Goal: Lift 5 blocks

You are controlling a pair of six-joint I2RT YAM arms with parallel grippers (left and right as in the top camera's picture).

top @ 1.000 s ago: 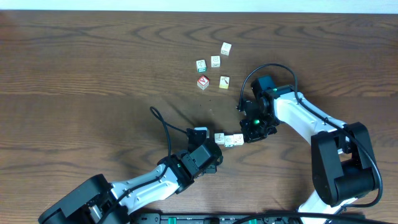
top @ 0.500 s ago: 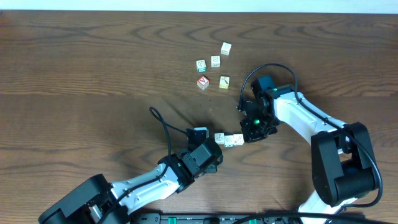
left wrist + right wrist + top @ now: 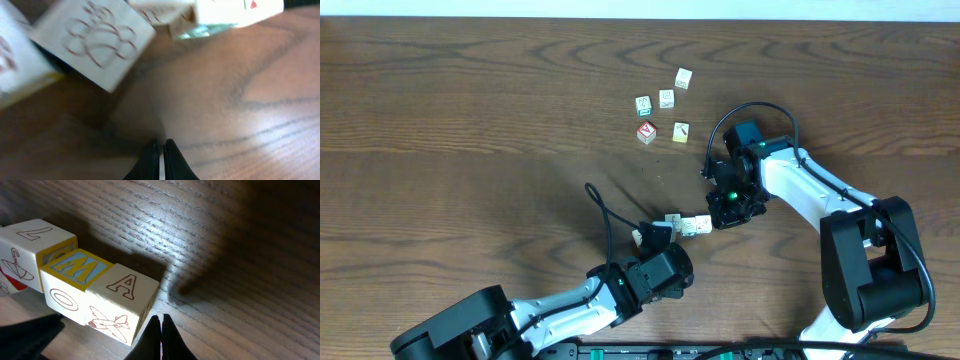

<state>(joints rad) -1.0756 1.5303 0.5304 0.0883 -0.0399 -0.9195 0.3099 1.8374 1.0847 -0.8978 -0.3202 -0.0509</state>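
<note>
Viewing from overhead: four mostly white blocks and a red cube lie grouped on the surface, well apart from both arms. A three-block row lies between the left gripper and the right gripper.

Left wrist: fingers together and empty, with blurred blocks ahead.

Right wrist: fingers together and empty, just beside the row's end block.

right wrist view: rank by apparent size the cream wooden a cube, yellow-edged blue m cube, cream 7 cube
1. Cream wooden A cube: looks largest, but it is nearest the camera.
2-3. Yellow-edged blue M cube and cream 7 cube: alike; the frame edge crops the 7 cube, so unranked.
</note>
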